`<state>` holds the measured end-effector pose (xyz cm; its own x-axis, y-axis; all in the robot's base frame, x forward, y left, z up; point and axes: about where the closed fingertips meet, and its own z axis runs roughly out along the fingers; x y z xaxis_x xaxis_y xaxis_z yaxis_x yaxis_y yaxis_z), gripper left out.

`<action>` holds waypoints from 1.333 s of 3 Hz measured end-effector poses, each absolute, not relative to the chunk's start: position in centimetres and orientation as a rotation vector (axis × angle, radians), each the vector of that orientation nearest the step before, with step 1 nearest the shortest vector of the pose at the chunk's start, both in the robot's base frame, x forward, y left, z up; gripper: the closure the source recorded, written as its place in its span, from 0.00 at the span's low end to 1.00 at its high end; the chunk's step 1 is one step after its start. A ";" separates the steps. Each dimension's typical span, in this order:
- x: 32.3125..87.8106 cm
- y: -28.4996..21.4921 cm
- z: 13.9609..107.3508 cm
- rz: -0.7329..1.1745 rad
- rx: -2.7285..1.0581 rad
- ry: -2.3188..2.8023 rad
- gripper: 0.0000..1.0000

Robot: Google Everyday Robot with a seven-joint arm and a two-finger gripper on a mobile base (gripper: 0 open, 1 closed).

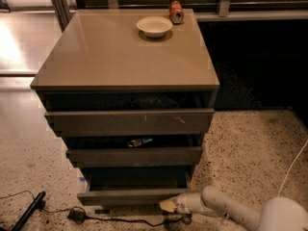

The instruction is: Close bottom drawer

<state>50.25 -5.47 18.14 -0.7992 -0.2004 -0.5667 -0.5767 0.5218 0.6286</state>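
Observation:
The bottom drawer is the lowest and narrowest of the taupe cabinet's three drawers. It stands pulled out, with its shallow tray open to view. My gripper is low at the right end of the drawer's dark front, at or just in front of it. The white arm reaches in from the lower right.
The middle drawer and the wide top drawer with pale scratches also stand open. A white bowl and a can sit on the cabinet top. A black cable and a dark bar lie on the speckled floor.

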 end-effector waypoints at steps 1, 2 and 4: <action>50.5 -5.1 18.1 1.199 -0.643 2.332 1.00; 51.2 -4.2 18.0 1.211 -0.658 2.314 1.00; 56.6 -0.8 19.3 1.168 -0.643 2.210 1.00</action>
<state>56.60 -0.79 19.35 -0.7322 -0.1533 -0.6636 -0.6346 0.5074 0.5830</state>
